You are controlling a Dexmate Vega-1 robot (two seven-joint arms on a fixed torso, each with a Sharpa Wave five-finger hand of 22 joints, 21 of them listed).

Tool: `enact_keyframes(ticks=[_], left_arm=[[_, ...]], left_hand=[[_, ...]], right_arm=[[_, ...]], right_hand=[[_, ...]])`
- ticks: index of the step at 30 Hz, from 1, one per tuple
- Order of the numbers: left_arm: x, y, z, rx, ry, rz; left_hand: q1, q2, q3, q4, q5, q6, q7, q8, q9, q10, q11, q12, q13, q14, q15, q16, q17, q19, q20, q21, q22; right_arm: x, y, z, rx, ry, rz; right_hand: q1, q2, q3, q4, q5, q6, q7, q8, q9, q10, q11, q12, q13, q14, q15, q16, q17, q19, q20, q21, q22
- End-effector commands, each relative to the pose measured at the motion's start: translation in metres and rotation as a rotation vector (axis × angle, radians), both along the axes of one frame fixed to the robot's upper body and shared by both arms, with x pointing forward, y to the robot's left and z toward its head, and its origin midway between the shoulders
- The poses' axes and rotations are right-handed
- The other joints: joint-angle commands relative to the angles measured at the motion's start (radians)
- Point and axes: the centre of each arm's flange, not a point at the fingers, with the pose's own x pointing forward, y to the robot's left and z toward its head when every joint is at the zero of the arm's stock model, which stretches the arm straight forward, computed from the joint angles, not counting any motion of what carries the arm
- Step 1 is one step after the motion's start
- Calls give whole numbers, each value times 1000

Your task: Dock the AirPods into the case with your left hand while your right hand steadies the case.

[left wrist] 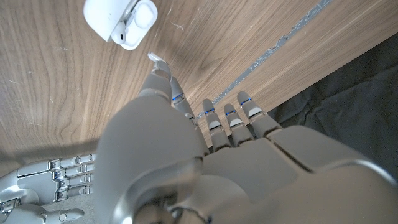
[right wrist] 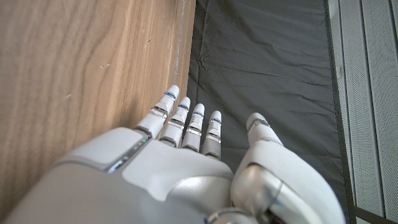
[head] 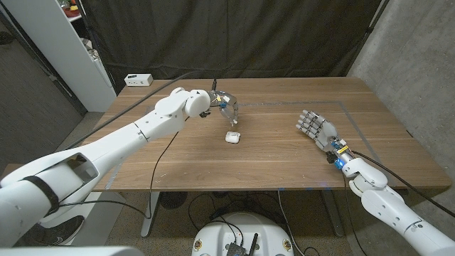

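A small white AirPods case [head: 232, 136] lies near the middle of the table with its lid open. Up close, the case [left wrist: 111, 18] has a white earbud [left wrist: 143, 15] sitting in its mouth. My left hand [head: 225, 104] hovers just behind the case with its fingers pointing down toward it, and I see a white earbud held in them. One fingertip [left wrist: 159, 67] ends a short way from the case. My right hand [head: 318, 129] waits far to the right of the case, fingers straight and together, holding nothing. It also shows in its own wrist view [right wrist: 186, 168].
A white box sits on the table's far left corner. A pale tape line [head: 359, 135] runs along the table's right side. A black curtain hangs behind the table and a white cabinet [head: 64, 50] stands at the far left.
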Motion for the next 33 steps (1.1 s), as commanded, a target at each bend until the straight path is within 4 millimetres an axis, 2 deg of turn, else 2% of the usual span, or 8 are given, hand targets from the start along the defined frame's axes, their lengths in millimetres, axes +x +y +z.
enact_keyframes(ticks=[1, 7, 9, 17, 24, 33], left_arm=[[3, 9, -8, 14, 28, -8], [4, 12, -11, 29, 46, -10], [4, 13, -12, 27, 56, -9], [8, 10, -15, 43, 65, -18], [7, 10, -17, 41, 69, -20], [10, 10, -20, 41, 84, -15]], left_hand=[[0, 11, -1, -1, -1, 9, -4, -3, 2, 8, -3, -1, 6, 10, -92, 0, 2, 4, 3, 4, 2], [2, 15, -4, -1, -2, 6, -11, -8, 0, 8, -1, -2, 7, 12, -90, 0, 2, 3, 5, 5, 2], [2, 16, -5, 0, -2, 5, -12, -10, -1, 9, -2, -2, 7, 12, -92, 0, 2, 3, 6, 5, 3], [4, 20, -8, 0, -3, 0, -17, -15, -3, 10, -3, -2, 8, 11, -92, -1, 2, 3, 5, 5, 3], [8, 24, -10, -1, -4, 10, -17, -15, -5, 20, -6, 1, 9, 13, -94, 0, 2, 3, 5, 6, 3], [11, 26, -14, -2, -5, 13, -20, -18, -6, 21, -4, 0, 10, 14, -94, -1, 2, 3, 7, 6, 3]], right_arm=[[-7, 3, -4, 4, -4, -18], [-8, 4, -6, 11, -6, -27], [-9, 4, -7, 15, -5, -30], [-9, 4, -10, 28, -4, -38], [-9, 3, -12, 34, -3, -44], [-8, 3, -13, 39, -4, -46]], right_hand=[[-6, 0, 4, -2, 5, 3, 2, 5, 6, 7, -2, 0, 1, 6, -67, 0, 6, 2, -9, -2, 4], [-5, -2, 4, -3, 5, 4, 3, 6, 6, 7, -3, 0, 1, 7, -68, 0, 5, 2, -7, -2, 4], [-6, -1, 4, -2, 5, 3, 2, 5, 6, 7, 4, 0, 1, 6, -69, 0, 6, 1, -7, -2, 4], [-7, -2, 4, -2, 5, 4, 2, 5, 6, 6, -4, 0, 1, 8, -68, 0, 5, 1, -6, -2, 4], [-7, -2, 5, -3, 5, 3, 3, 5, 6, 9, 7, 1, 0, 8, -68, 0, 5, 1, -6, -2, 4], [-8, -2, 5, -4, 5, 4, 4, 5, 6, 9, 1, 0, 0, 8, -68, 0, 5, 1, -5, -2, 4]])
